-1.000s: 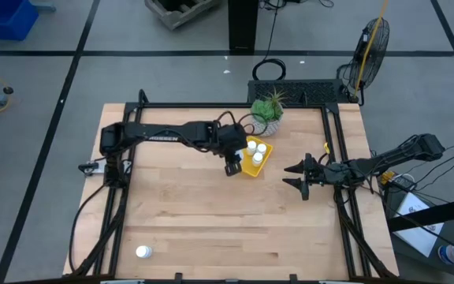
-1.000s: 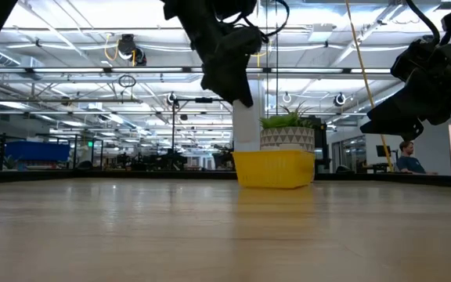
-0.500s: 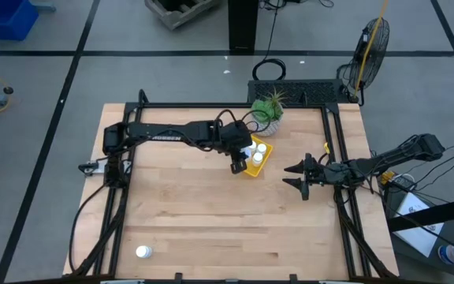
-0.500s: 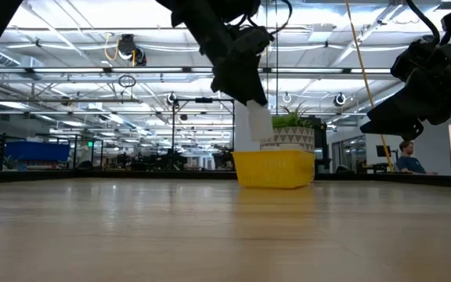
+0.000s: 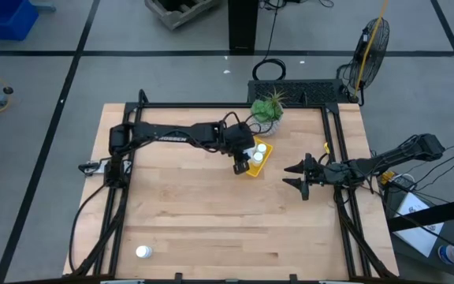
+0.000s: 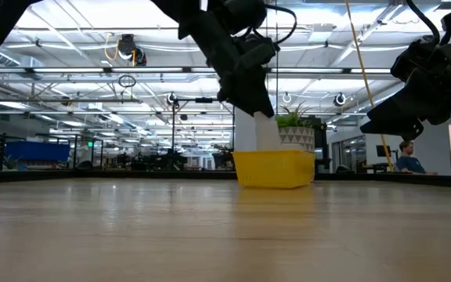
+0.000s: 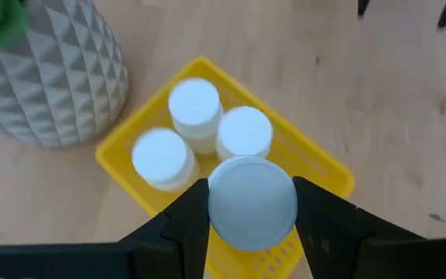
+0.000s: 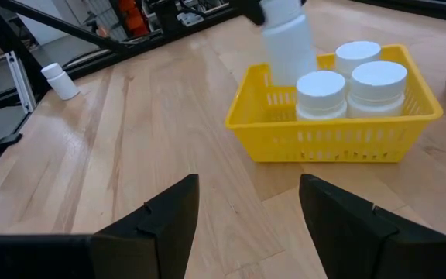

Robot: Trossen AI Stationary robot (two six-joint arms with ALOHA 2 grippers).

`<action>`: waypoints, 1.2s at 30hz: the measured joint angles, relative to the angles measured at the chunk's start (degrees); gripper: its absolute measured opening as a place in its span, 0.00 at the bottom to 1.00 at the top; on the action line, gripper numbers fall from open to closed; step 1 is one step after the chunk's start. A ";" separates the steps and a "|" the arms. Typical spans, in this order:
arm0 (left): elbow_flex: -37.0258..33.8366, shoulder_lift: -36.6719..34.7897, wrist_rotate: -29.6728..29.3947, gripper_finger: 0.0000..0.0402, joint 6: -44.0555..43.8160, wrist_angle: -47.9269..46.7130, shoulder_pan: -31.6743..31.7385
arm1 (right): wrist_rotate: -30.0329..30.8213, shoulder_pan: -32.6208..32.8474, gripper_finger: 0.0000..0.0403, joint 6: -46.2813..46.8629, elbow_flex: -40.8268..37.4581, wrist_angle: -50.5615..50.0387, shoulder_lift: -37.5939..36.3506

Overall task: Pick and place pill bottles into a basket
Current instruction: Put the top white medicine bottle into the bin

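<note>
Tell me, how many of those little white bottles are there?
5: three bottles stand in the yellow tray, one is held above it by the left pincer, one lies at the table's near-left corner.

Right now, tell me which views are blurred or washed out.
Left wrist view: the held bottle is soft, close to the lens. Right wrist view: that bottle smears above the basket. Low view: ceiling lights glare, arms silhouetted.

1. Bright, even overhead light; ceiling lamps (image 6: 128, 81) glare in the low view
2. Worktop (image 5: 195, 213) evenly lit, shadows soft and faint
3. Left wrist view: nearest bottle cap (image 7: 252, 203) blurred, close to the lens
</note>
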 joint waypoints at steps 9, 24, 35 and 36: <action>0.00 0.00 0.00 0.41 0.71 -0.01 1.44 | 0.01 0.00 0.53 0.00 -0.01 0.00 -0.02; 0.00 2.93 0.23 0.42 0.66 0.31 1.18 | 0.02 -0.02 0.53 0.00 -0.02 0.06 0.00; -0.03 4.96 0.61 0.42 1.44 -0.48 1.83 | 0.01 -0.01 0.53 0.00 0.00 0.03 0.00; -0.04 4.96 0.61 0.42 1.61 -0.49 1.81 | 0.00 -0.01 0.53 0.00 -0.02 0.06 -0.02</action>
